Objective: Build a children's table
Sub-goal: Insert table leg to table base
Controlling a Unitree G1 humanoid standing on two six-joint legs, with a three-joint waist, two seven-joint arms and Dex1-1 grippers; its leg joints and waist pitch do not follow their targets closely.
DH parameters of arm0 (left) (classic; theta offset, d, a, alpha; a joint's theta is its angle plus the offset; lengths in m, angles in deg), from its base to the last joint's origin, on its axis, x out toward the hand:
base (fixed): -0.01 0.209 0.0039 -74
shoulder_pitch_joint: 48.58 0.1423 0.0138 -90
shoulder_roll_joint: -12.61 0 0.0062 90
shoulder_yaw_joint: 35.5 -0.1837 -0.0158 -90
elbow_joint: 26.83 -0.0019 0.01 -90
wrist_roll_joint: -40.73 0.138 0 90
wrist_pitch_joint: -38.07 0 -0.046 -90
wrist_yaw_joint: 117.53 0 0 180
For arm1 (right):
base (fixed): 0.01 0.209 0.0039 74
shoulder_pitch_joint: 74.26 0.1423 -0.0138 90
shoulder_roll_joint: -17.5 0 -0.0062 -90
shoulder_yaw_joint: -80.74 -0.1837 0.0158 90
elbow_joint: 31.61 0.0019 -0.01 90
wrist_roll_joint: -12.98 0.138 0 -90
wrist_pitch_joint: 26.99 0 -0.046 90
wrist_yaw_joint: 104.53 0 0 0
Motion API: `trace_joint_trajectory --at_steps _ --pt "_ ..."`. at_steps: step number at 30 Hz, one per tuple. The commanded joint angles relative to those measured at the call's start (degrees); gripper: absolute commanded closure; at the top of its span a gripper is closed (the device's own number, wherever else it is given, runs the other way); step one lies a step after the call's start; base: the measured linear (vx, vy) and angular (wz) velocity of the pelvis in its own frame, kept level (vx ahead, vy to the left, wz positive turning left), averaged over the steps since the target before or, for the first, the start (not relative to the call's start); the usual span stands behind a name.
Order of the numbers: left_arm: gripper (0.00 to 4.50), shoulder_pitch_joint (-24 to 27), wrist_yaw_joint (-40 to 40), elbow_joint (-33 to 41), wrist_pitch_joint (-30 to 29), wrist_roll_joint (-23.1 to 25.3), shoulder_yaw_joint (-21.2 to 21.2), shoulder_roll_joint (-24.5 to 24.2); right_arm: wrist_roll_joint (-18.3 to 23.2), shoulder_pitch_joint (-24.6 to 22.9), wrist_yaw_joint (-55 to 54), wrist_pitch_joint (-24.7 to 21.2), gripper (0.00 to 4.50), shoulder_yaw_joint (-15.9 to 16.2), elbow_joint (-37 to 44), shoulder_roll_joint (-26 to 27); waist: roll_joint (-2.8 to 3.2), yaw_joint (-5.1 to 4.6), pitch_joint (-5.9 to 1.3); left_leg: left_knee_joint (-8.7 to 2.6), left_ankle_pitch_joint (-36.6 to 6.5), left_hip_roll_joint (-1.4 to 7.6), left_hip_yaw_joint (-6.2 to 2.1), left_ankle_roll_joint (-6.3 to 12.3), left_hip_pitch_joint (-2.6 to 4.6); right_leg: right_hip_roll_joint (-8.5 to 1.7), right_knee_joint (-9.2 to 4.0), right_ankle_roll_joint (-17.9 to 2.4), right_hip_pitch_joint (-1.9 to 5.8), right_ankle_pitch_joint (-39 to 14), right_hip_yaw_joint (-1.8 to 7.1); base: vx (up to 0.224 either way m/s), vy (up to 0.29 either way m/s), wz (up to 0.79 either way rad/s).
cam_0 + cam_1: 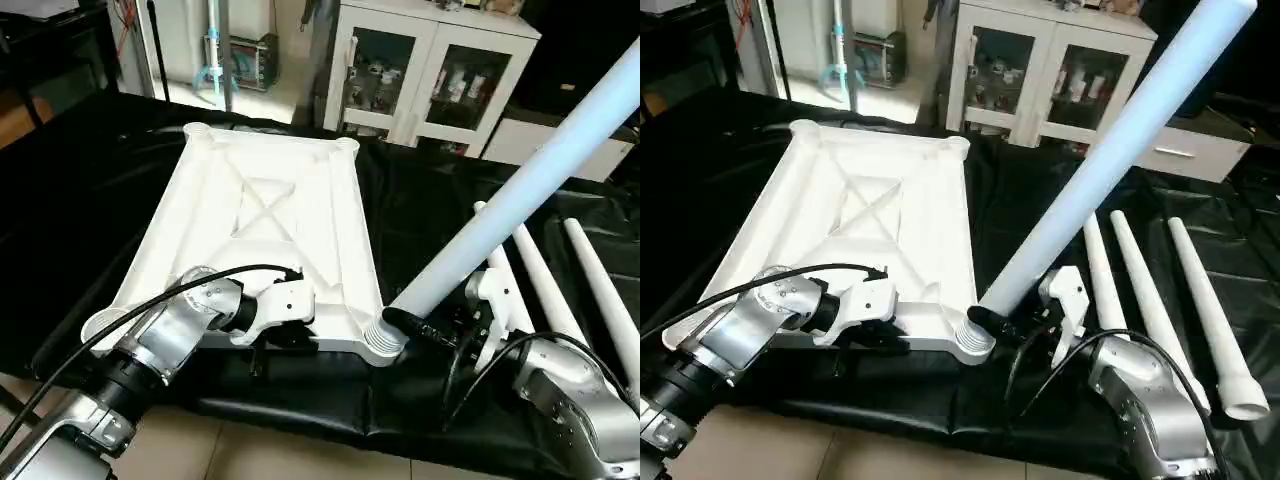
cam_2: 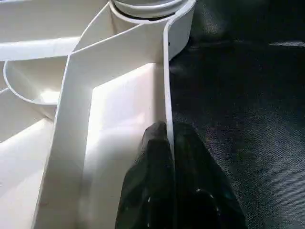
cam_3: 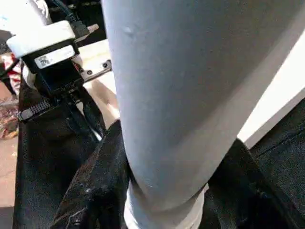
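The white tabletop (image 1: 260, 200) lies underside up on black cloth, its X ribs showing. My left gripper (image 2: 170, 138) is shut on the tabletop's near rim, one black finger on each side of the thin wall. My right gripper (image 1: 415, 325) is shut on a white leg (image 1: 520, 190) just above its threaded end (image 1: 383, 342). That end meets the tabletop's near right corner socket (image 2: 147, 7); how deep it sits I cannot tell. The leg slants up and away to the right. In the right wrist view the leg (image 3: 190, 95) fills the picture between dark fingers (image 3: 95, 191).
Three more white legs (image 1: 1150, 300) lie side by side on the black cloth (image 1: 80, 200) to the right. A white cabinet (image 1: 420, 70) with glass doors stands behind the table. A black cable (image 1: 150, 300) loops over my left forearm. The cloth's near edge hangs over tiled floor.
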Motion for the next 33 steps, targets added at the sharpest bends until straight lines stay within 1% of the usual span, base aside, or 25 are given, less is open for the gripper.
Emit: trace_joint_trajectory --at_steps 1,2,3,5,6,7,9,10,11,13,14,16,17,19,20,22,24,25,26,29,30,33 --pt "4.5 -1.1 -1.9 -1.0 -0.6 2.1 0.6 -0.6 -6.9 -2.4 1.7 -6.0 2.65 5.9 -6.5 -2.5 0.88 -0.58 -1.0 -5.96 -26.4 4.07 -2.55 -1.53 0.18 -4.93 -5.95 -4.8 0.08 -32.0 3.0 0.0 0.0 0.0" --pt "4.5 -1.1 -1.9 -0.9 -0.6 2.1 0.6 -0.6 -7.0 -2.0 2.1 -6.5 2.65 6.2 -6.7 -2.9 0.52 -0.72 -0.95 -5.99 -26.3 4.09 -2.52 -1.45 0.04 -4.9 -5.94 -4.9 0.12 -31.9 2.99 0.0 0.0 0.0" --pt "4.5 -1.1 -1.9 -0.9 -0.7 2.1 0.6 -0.6 -7.2 -1.5 2.6 -6.9 2.65 6.6 -7.0 -3.2 0.74 -0.64 -0.94 -6.01 -26.4 4.08 -2.54 -1.48 0.11 -4.98 -5.94 -5.0 0.07 -32.0 3.01 0.0 0.0 0.0" --pt "4.5 -1.0 -1.9 -0.8 -0.7 2.0 0.6 -0.6 -7.8 -0.3 3.0 -6.9 2.65 7.2 -8.0 -3.6 0.66 -0.79 -0.92 -6.0 -26.6 4.1 -2.51 -1.46 0.15 -5.04 -6.01 -5.2 0.08 -32.2 3.02 0.0 0.0 0.0" --pt "4.5 -0.8 -1.8 -0.6 -0.8 2.0 0.6 -0.7 -8.2 1.2 2.9 -7.1 2.65 7.5 -9.4 -3.6 0.72 -0.85 -0.95 -5.97 -26.9 4.09 -2.55 -1.56 0.21 -5.09 -5.97 -5.4 0.04 -32.3 3.01 0.0 0.0 0.0" --pt "4.5 -0.8 -1.8 -0.6 -0.8 2.0 0.6 -0.7 -8.2 1.2 2.9 -7.1 2.65 7.5 -9.4 -3.6 0.7 -0.96 -0.91 -6.01 -27.0 4.09 -2.6 -1.58 0.11 -5.08 -5.96 -5.4 0.09 -32.4 2.99 0.0 0.0 0.0" --pt "4.5 -0.7 -1.8 -0.4 -0.9 2.0 0.5 -0.7 -8.1 2.4 2.6 -7.2 2.65 7.6 -10.4 -3.4 0.74 -1.05 -0.84 -5.99 -27.8 4.09 -2.66 -1.73 0.17 -5.15 -6.13 -5.3 -0.01 -33.4 2.95 0.0 0.0 0.0" --pt "4.5 -0.6 -1.7 -0.2 -1.0 1.9 0.5 -0.8 -7.5 4.2 2.5 -8.2 2.65 7.5 -11.4 -3.4 0.67 -1.11 -0.82 -5.99 -28.3 4.04 -2.73 -1.79 0.24 -5.16 -6.23 -4.9 -0.06 -34.4 2.88 0.0 0.0 0.0" --pt "4.5 -0.6 -1.7 -0.2 -1.0 1.9 0.5 -0.8 -7.5 4.3 2.5 -8.2 2.65 7.5 -11.4 -3.4 0.65 -1.36 -0.82 -6.03 -28.6 4.02 -2.88 -1.86 0.11 -5.17 -6.22 -4.7 0.05 -35.0 2.79 0.0 0.0 0.0" --pt "4.5 -0.6 -1.7 -0.1 -1.0 1.9 0.5 -0.9 -6.9 5.3 2.9 -9.4 2.65 7.4 -11.6 -3.4 0.69 -1.44 -0.85 -5.87 -29.2 4.0 -2.82 -1.96 0.43 -5.19 -6.48 -4.5 -0.24 -35.5 2.82 0.0 0.0 0.0" --pt "4.5 -0.6 -1.6 -0.1 -1.1 1.9 0.4 -0.9 -6.7 5.9 3.4 -10.1 2.65 7.5 -11.9 -3.6 0.66 -1.53 -0.79 -5.9 -29.5 3.98 -2.8 -1.91 0.46 -5.07 -6.46 -4.6 -0.34 -35.4 2.83 0.0 0.0 0.0" --pt "4.5 -0.6 -1.5 -0.1 -1.1 1.9 0.3 -0.9 -7.0 7.4 5.0 -11.2 2.65 8.5 -13.1 -4.3 0.7 -1.7 -0.77 -5.91 -29.9 3.95 -2.92 -1.92 0.32 -5.1 -6.49 -4.4 -0.24 -36.0 2.68 0.0 0.0 0.0" --pt "4.5 -0.6 -1.4 0.0 -1.1 1.9 0.3 -0.9 -7.2 8.2 5.3 -11.4 2.65 8.8 -13.7 -4.4 0.71 -1.81 -0.78 -5.89 -30.1 3.97 -2.98 -1.96 0.33 -5.16 -6.51 -4.3 -0.26 -36.4 2.66 0.0 0.0 0.0" --pt "4.5 -0.5 -1.4 0.1 -1.1 1.9 0.1 -0.9 -6.8 9.4 5.7 -12.5 2.65 8.9 -14.4 -4.4 0.73 -1.74 -0.81 -5.79 -29.8 3.96 -2.88 -1.94 0.5 -5.19 -6.54 -4.5 -0.44 -36.2 2.75 0.0 0.0 0.0" --pt "4.5 -0.5 -1.4 0.2 -1.1 1.9 0.1 -0.9 -6.7 9.6 5.8 -12.6 2.65 8.9 -14.4 -4.4 0.77 -1.76 -0.84 -5.87 -29.4 4.0 -2.85 -1.95 0.34 -5.13 -6.47 -4.7 -0.32 -35.2 2.83 0.0 0.0 0.0" --pt "4.5 -0.5 -1.4 0.2 -1.1 1.9 0.0 -0.9 -6.6 10.0 6.0 -13.0 2.65 9.0 -14.6 -4.5 0.75 -1.71 -0.89 -5.94 -29.0 4.06 -2.8 -2.05 0.29 -5.04 -6.23 -5.2 -0.28 -33.5 2.9 0.0 0.0 0.0" --pt "4.5 -0.6 -1.5 0.2 -1.1 1.9 -0.2 -0.7 -7.4 10.8 6.4 -13.6 2.65 10.0 -15.3 -4.8 0.71 -1.77 -0.89 -5.96 -28.8 4.07 -2.77 -2.03 0.21 -5.04 -6.11 -5.6 -0.2 -33.0 2.87 0.0 0.0 0.0" --pt "4.5 -0.6 -1.6 0.3 -1.1 1.9 -0.2 -0.7 -7.7 10.9 6.4 -13.5 2.65 10.3 -15.6 -4.7 0.71 -1.77 -0.87 -5.95 -28.9 4.06 -2.74 -2.02 0.22 -5.04 -6.14 -5.6 -0.22 -33.1 2.91 0.0 0.0 0.0" --pt "4.5 -0.5 -1.6 0.3 -1.2 1.9 -0.3 -0.6 -7.9 11.0 6.3 -13.4 2.65 10.4 -15.8 -4.7 0.58 -1.78 -0.85 -5.9 -28.9 4.04 -2.72 -1.98 0.29 -5.09 -6.17 -5.5 -0.32 -33.7 2.89 0.0 0.0 0.0" --pt "4.5 -0.6 -1.8 0.2 -1.2 2.0 -0.2 -0.4 -7.8 10.5 6.3 -13.2 2.65 10.6 -15.5 -4.6 0.62 -1.76 -0.77 -5.85 -29.6 4.03 -2.72 -2.03 0.48 -5.09 -6.41 -5.1 -0.5 -34.9 2.87 0.0 0.0 0.0" --pt "4.5 -0.6 -1.9 0.2 -1.2 2.0 -0.2 -0.4 -7.8 10.3 6.3 -13.2 2.65 10.6 -15.4 -4.5 0.64 -1.79 -0.79 -5.92 -29.7 4.05 -2.83 -2.06 0.38 -5.12 -6.39 -4.9 -0.39 -35.2 2.84 0.0 0.0 0.0" --pt "4.5 -0.6 -2.0 0.2 -1.3 2.0 -0.2 -0.3 -8.1 9.6 5.5 -12.6 2.65 10.4 -15.7 -3.9 0.63 -1.8 -0.74 -5.91 -30.3 4.01 -2.84 -2.07 0.44 -5.14 -6.52 -4.6 -0.52 -35.9 2.82 0.0 0.0 0.0"
